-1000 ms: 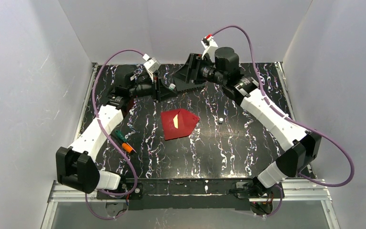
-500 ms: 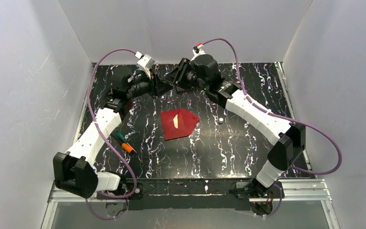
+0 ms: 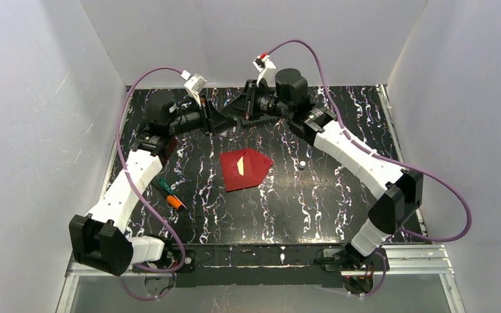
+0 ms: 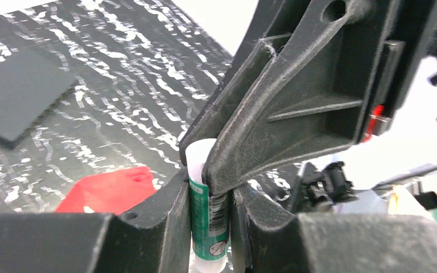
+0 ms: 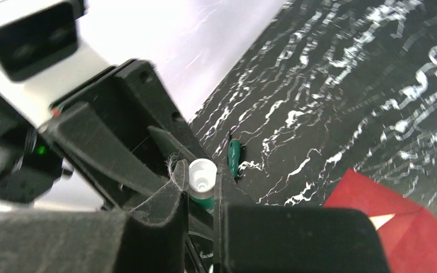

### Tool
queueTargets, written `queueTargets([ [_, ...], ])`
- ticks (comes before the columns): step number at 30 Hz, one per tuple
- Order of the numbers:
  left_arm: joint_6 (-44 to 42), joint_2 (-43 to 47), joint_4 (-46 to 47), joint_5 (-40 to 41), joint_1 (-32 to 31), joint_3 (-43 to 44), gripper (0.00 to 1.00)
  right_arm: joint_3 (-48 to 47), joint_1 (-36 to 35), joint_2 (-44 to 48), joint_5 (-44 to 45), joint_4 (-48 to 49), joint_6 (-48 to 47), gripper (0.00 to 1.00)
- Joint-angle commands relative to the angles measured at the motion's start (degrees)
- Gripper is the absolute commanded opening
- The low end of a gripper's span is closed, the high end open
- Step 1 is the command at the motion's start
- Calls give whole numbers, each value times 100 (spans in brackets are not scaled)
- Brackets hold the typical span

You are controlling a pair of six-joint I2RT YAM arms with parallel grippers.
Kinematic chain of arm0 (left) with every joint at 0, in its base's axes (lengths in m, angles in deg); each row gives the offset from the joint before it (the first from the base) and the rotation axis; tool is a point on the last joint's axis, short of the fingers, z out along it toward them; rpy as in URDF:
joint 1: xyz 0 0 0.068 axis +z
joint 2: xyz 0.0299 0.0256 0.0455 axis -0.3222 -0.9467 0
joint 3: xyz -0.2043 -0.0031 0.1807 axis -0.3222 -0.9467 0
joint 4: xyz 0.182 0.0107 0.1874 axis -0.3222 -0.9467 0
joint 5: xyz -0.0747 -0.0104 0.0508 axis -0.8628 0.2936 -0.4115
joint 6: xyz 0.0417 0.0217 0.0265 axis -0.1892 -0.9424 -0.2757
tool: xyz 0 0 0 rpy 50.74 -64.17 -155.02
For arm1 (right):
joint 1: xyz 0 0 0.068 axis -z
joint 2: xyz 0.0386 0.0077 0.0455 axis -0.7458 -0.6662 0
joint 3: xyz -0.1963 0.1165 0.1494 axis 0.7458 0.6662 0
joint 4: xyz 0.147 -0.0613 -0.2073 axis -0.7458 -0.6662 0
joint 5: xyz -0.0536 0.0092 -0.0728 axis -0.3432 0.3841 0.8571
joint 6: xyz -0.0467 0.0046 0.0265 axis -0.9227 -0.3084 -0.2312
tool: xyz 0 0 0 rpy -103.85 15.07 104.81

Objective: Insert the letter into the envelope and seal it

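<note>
We start with the bench (image 3: pixel 339 195), because any slip ends there. Both arms reach to its far middle and meet in the air above it.

The envelope (image 3: pixel 244 171) lies flat near the centre of the bench, well apart from either end effector, with nothing pinning it. A pale strip (image 3: pixel 240 165) shows on its red face. We cannot tell whether that is the letter's edge or a gummed band, and we see no white sheet lying loose anywhere. If we take the letter to be inside and it is not fully in, sealing would trap a corner or glue the paper itself.

The left end effector (image 4: pixel 209 193) is clamped on a glue stick (image 4: pixel 207 233), fingers pressed to both sides of its green label. The right end effector (image 5: pixel 200 190) is pinched on the stick's white top end, so both grip the same small tube. That shared hold is our main worry. If the two arms pull or twist off-axis, the tube could slide through the left fingers or pop free and drop onto the envelope. A hard squeeze might also crush the top or smear glue on the pads.

A small white piece (image 3: pixel 303 163) rests just right of the envelope. We judge it may be a cap, and a sweeping arm could knock it away.
</note>
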Motion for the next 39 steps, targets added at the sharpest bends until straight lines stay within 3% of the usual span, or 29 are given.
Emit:
queueTargets([
  [1,779,458,-74,-1459,-130,52,0,-229,77,472,-1967,1305,-1266,1],
  [6,871,714,-1,-2193,-124,40,0,-479,114,285,-3442,1584,-1211,1],
  [13,912,887,563,-3300,-124,-189,0,-277,112,395,-4447,2633,-554,1],
  [16,461,911,564,-3479,-125,-289,0,-140,114,458,-4739,3275,-132,1],
  [17,262,962,571,-3384,-126,-353,0,-99,119,497,-4653,3255,-109,1],
  [18,87,1029,572,-3122,-130,-410,0,-96,139,520,-4380,3077,-139,20],
  [19,-7,1078,577,-2883,-124,-439,0,-101,153,533,-4016,2838,-207,45],
  [20,-93,1106,575,-2655,-130,-445,0,-135,156,550,-3667,2524,-351,63],
  [21,-172,1154,581,-2343,-123,-483,0,-207,156,567,-3109,2064,-490,75],
  [22,-310,1200,581,-2016,-127,-545,0,-228,156,581,-2571,1769,-518,79],
  [24,-515,1342,581,-1259,-125,-693,0,-107,156,617,-1358,1484,-213,83],
  [27,-671,1389,581,-376,-129,-834,0,70,121,603,-512,1130,283,84],
  [30,-754,1390,582,129,-128,-851,0,71,-107,587,368,200,86,84],
  [36,-660,1164,581,119,-129,-704,0,-214,-376,352,784,-241,-83,81],
  [39,-578,1098,567,20,-125,-663,0,-245,-415,315,619,-62,-124,69],
])
